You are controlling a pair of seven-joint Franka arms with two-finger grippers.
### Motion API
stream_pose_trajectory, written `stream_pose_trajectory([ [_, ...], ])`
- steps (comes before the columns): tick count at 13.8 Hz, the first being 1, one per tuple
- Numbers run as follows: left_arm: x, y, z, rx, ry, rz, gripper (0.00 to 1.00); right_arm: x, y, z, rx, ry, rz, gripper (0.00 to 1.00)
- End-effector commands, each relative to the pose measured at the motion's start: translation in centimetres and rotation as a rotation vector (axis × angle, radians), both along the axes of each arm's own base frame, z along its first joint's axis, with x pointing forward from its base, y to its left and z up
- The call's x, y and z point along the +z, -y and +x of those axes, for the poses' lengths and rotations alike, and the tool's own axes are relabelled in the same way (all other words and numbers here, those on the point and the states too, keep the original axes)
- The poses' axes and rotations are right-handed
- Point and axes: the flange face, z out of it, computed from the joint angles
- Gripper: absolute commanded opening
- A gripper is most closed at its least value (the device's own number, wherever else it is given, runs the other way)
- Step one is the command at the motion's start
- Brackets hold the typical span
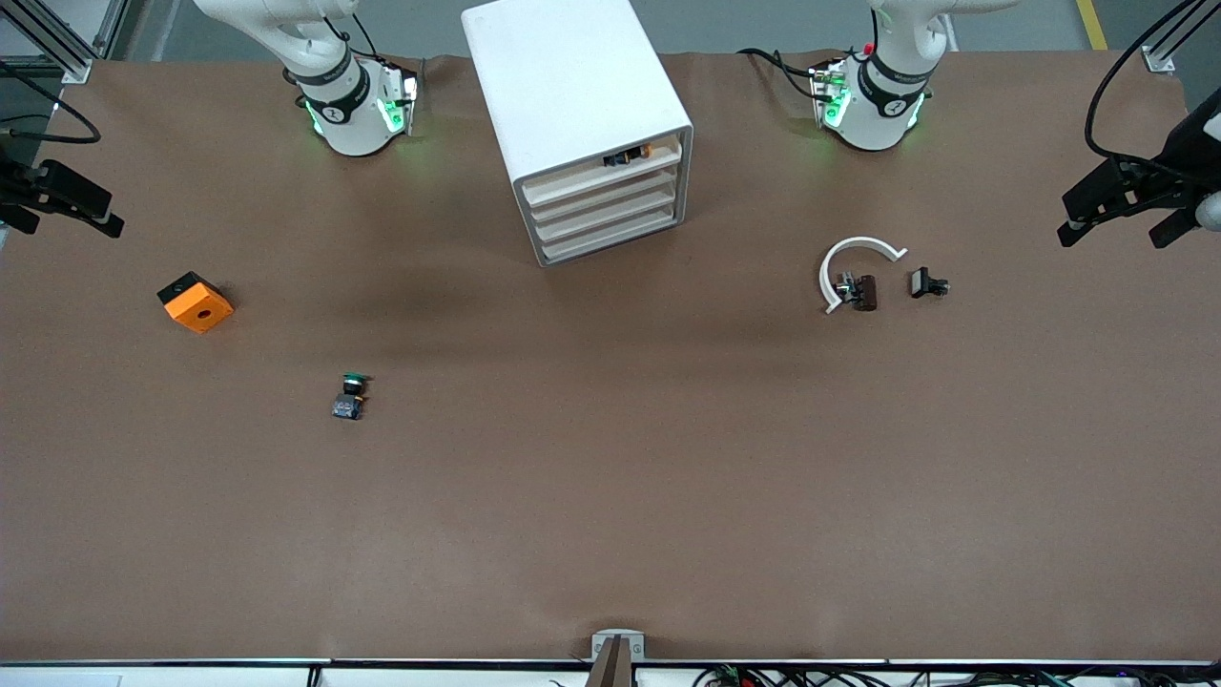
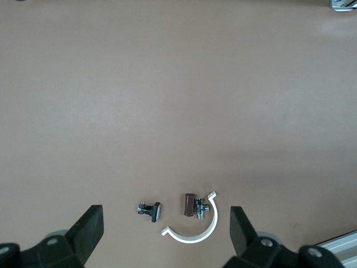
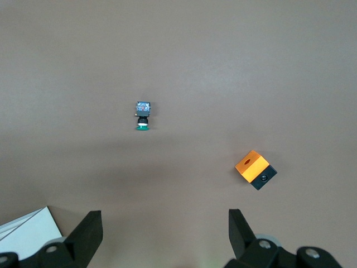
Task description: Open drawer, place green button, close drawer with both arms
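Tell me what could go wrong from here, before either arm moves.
The button lies on its side and is tiny; the open right hand may nudge it away. The drawer is shut with three similar trays right above it, so the open left hand might pull the wrong one.

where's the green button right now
The button lies on the bare table toward the right arm's end, nearer to the front camera than the orange cube and the white cabinet; no gripper is near it.

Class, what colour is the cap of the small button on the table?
Green, on the button; the right wrist view shows it best.
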Motion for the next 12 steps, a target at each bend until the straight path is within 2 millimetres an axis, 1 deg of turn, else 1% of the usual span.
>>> stream_pose_trajectory([
  [1,0.1,-0.1,-0.2,0.011,-0.011,0.004,1.00,0.4,-0.1,-0.8,-0.011,0.014,-0.007,1.00],
  [5,0.1,-0.4,-0.1,0.008,-0.011,0.003,1.00,0.4,-0.1,-0.8,-0.013,0.014,-0.008,1.00],
  [7,-0.3,-0.4,0.1,0.010,-0.019,0.003,1.00,0.4,-0.1,-0.7,-0.013,0.011,-0.008,1.00],
  [10,-2.1,-0.5,0.0,0.036,-0.109,0.003,1.00,0.5,-0.1,-0.8,-0.001,-0.009,-0.008,1.00],
  [12,-3.8,-1.2,0.8,0.112,-0.149,0.000,1.00,0.8,-0.1,-0.7,-0.005,0.000,-0.009,1.00],
])
